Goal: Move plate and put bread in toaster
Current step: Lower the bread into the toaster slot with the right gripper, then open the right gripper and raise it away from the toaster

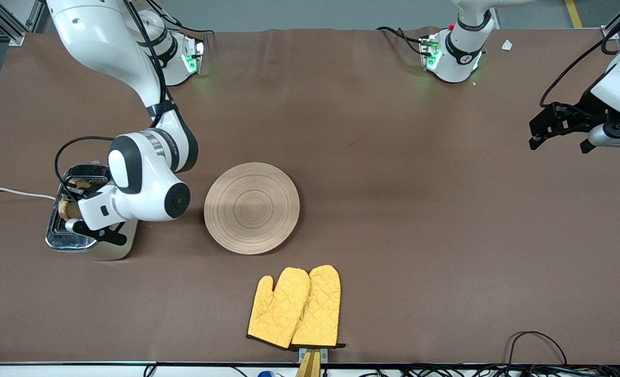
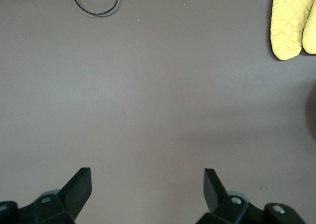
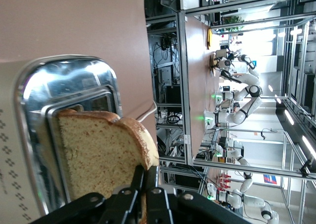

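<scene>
At the centre of the front view the plate (image 1: 251,208) is pale beige wood with concentric ring grooves, on a plain brown tabletop (image 1: 393,209). Below it, the two oven mitts (image 1: 295,307) are bright yellow with diamond quilting. At left, the toaster (image 1: 87,230) has a shiny chrome top and beige side with small diamond marks, and the bread (image 3: 101,155) is light brown, speckled, with darker crust.

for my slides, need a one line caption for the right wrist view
Right gripper pinching the bread as it enters the toaster slot.
</scene>
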